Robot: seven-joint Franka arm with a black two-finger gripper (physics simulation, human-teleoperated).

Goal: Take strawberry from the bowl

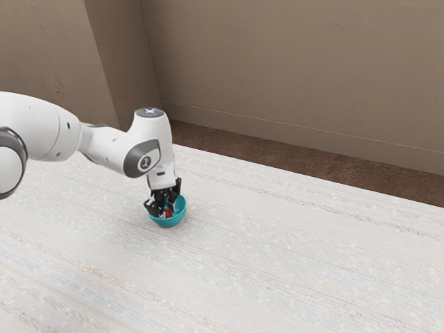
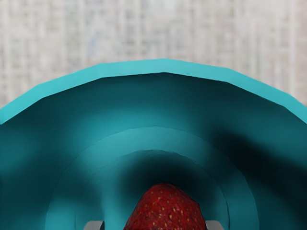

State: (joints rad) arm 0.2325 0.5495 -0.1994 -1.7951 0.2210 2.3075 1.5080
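Note:
My gripper (image 1: 165, 207) is lowered into the teal bowl (image 1: 170, 222), its fingers open around the red strawberry (image 1: 168, 214). In the wrist view, the strawberry (image 2: 165, 211) rises from the lower edge, inside the bowl (image 2: 163, 66). Grey tips of the gripper (image 2: 154, 225) flank the fruit, with a gap visible between one tip and the berry; the other tip lies close against its outline. The strawberry's lower part is hidden.
The bowl stands on a pale, streaked tabletop (image 1: 277, 257), which stretches toward the exterior view's right. Beyond the table's far edge are a brown floor and a beige wall (image 1: 298, 69).

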